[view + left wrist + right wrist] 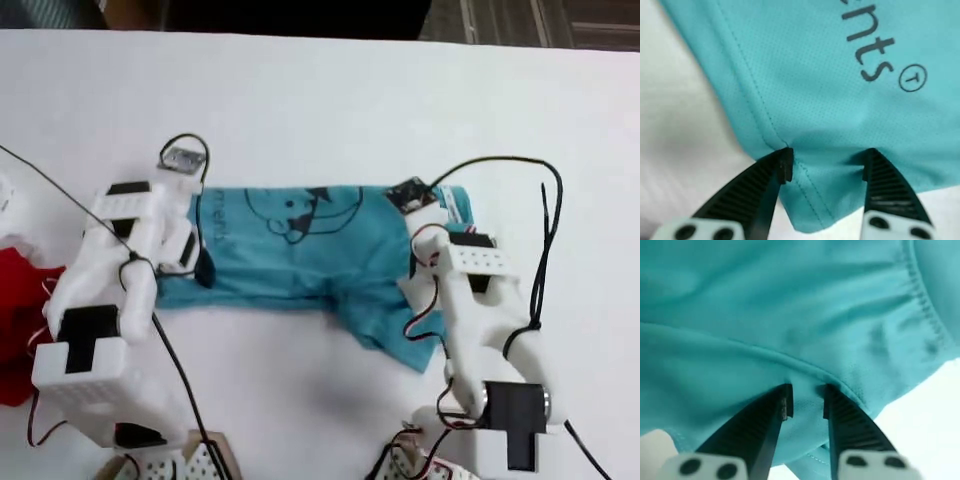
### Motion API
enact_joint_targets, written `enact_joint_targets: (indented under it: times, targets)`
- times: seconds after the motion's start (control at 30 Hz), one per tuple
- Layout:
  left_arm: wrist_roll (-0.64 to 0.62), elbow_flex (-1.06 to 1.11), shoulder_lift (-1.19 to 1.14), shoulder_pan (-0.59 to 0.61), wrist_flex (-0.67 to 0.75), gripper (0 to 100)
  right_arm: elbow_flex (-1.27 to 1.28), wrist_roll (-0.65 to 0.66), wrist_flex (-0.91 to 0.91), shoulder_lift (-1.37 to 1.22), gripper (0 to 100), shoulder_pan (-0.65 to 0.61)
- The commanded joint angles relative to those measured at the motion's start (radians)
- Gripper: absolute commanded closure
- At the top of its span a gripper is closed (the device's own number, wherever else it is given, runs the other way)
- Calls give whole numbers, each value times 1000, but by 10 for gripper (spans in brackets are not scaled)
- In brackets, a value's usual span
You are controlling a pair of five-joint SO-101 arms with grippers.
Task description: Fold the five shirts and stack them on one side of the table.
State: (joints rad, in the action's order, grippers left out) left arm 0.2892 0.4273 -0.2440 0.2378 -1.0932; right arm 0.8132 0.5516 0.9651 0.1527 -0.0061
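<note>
The left hand (825, 165) stands fairly wide, its black ridged fingertips (785, 165) pressed down on a teal knit shirt with a dark printed figure (840, 100), just inside a hemmed corner; nothing is gripped between them. The right hand (807, 400) is narrow, and a raised ridge of the same cloth (790, 315) runs in between its tips, so it looks to be pinching that fold.

In the high view the teal knit shirt (290, 250) lies as a long band across the middle of the white bench (320, 100), with a loose flap hanging out towards the lower right of the frame. The left hand (203, 266) sits at the band's left end and the right hand (418, 262) at its right end, each white arm bent forward and pitched steeply down from its base at the frame's lower edge.

By my reading, the step in hand is a fold of this one shirt, already doubled lengthwise. The next move calls for the left hand to stay put while the right hand moves outward to the right, shifting the loose flap, with the cloth still on the table. A crumpled red cloth (15, 300), probably another shirt, waits at the left edge of the frame.
</note>
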Motion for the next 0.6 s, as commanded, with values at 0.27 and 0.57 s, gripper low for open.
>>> enact_joint_targets:
  times: [0.27,0.57]
  targets:
    - [-5,-24,-14,2,15,742,-153,-6,76,-4,885,148]
    - [-5,-24,-15,2,15,742,-167,-6,77,-1,885,166]
